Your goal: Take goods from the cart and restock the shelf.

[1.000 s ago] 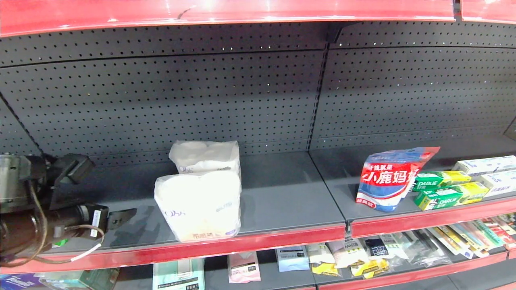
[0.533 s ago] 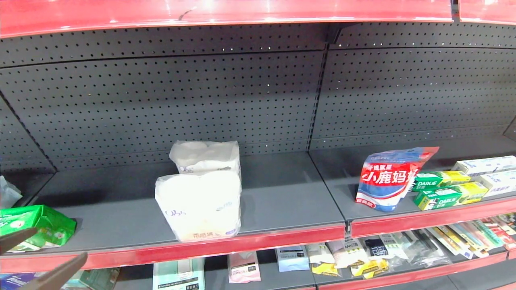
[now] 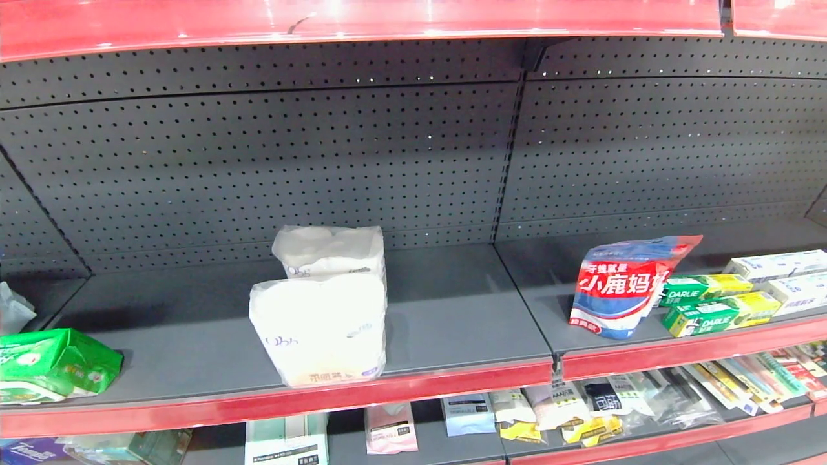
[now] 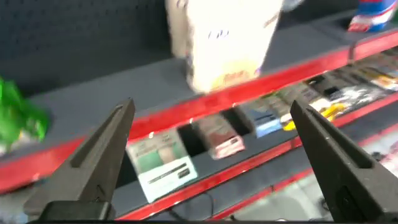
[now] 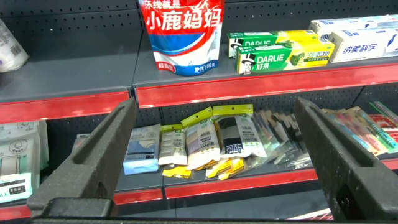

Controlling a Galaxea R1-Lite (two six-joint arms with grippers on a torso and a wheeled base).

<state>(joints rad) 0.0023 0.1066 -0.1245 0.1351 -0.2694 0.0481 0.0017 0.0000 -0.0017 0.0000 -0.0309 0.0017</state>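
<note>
On the far left of the grey shelf [image 3: 452, 310] lies a green pack [image 3: 55, 361], close to the red front edge. A bit of a white bag [image 3: 11, 309] peeks in just behind it. The left gripper [image 4: 211, 104] hangs in front of the shelf and faces that red edge. Its two dark fingers [image 4: 93, 168] are spread wide apart, and there is nothing between them.

Near the middle of the shelf stand two white packs [image 3: 320, 329], soft and puffy. One is right behind the other, and they touch. The front one stands just by the red edge. Behind them is a dark back wall [image 3: 258, 161] full of little holes.

Well apart from them, farther right, a red and blue pouch [image 3: 623, 287] stands up and leans a little. Just beside it lie two green boxes [image 3: 707, 303], one behind the other. After those come long white boxes [image 3: 775, 265], set farther back on the shelf.

Under all this is a lower shelf [image 5: 236, 186] with many small packets [image 5: 205, 140] lying in a row.

The right gripper [image 5: 216, 102] hangs in front of this lower shelf, below the pouch. Its fingers are also wide apart, and it holds nothing.
</note>
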